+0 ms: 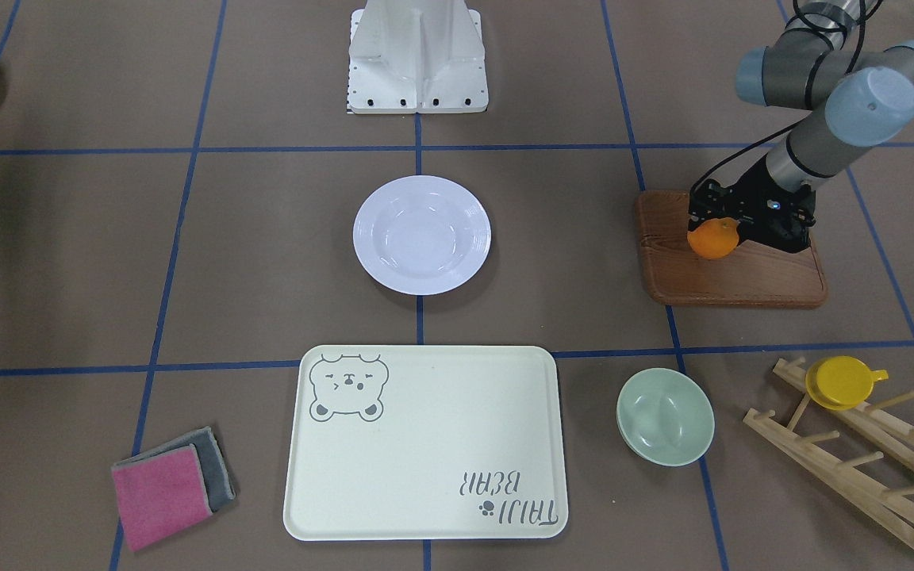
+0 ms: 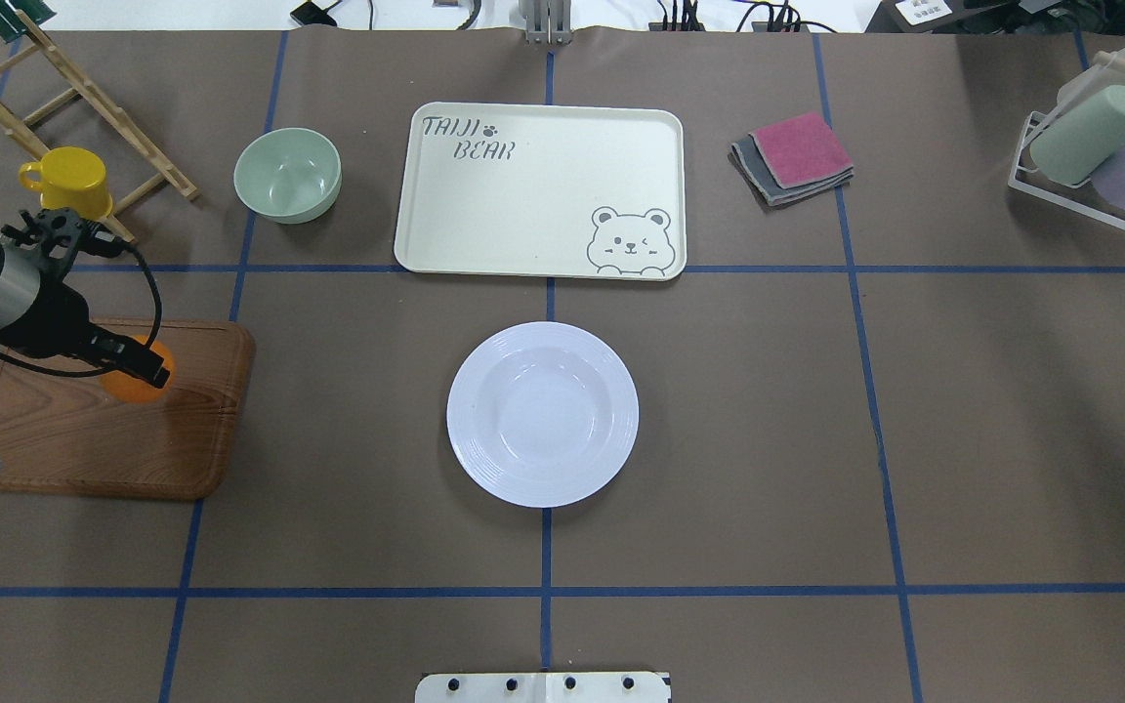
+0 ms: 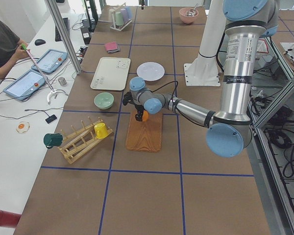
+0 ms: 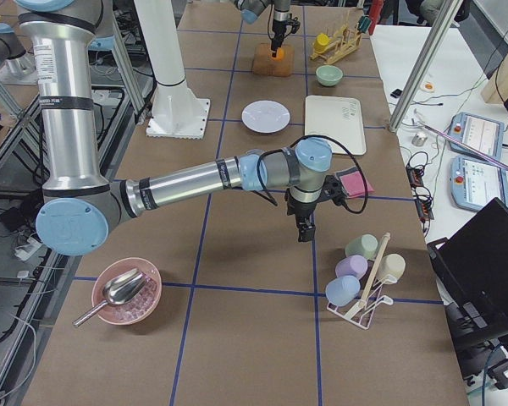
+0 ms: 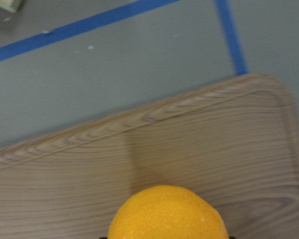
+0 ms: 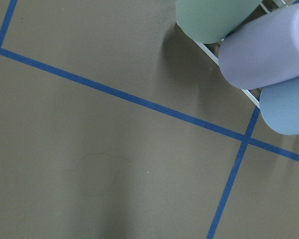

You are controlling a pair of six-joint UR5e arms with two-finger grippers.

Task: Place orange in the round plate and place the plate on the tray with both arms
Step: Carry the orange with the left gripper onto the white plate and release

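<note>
Front-facing view: left end effector (image 1: 712, 231) down over the brown wooden board (image 1: 743, 281), apparently clasped on the small round bright orange fruit (image 1: 713, 242) — black fingers on either side of it. Well apart from the white glossy round plate (image 1: 421, 235), which sits empty at the middle of the surface (image 1: 68, 262). Beyond the plate, on the operators' side, the large pale cream rectangular tray (image 1: 425, 444), also bare.

Overhead view: puts the plate toward the robot's right of the orange and a little nearer the base, with bare surface between. Calls, most likely, for a sideways carry across that gap. No long axis to mind on a round fruit or a round plate.

Left side view: near arm stretched out to the board, orange at its tip. Lifted off the wood.

Right side view: right end effector (image 4: 305, 230) high over bare surface near the pink and grey cloths (image 4: 356, 182), well away from plate and orange. Open or closed cannot be told. Left arm plainly the nearer one.

Left wrist view: orange at the bottom edge, wood grain behind.

Right wrist view: only surface, blue tape (image 6: 139, 102) and pastel cups (image 6: 269, 55).
</note>
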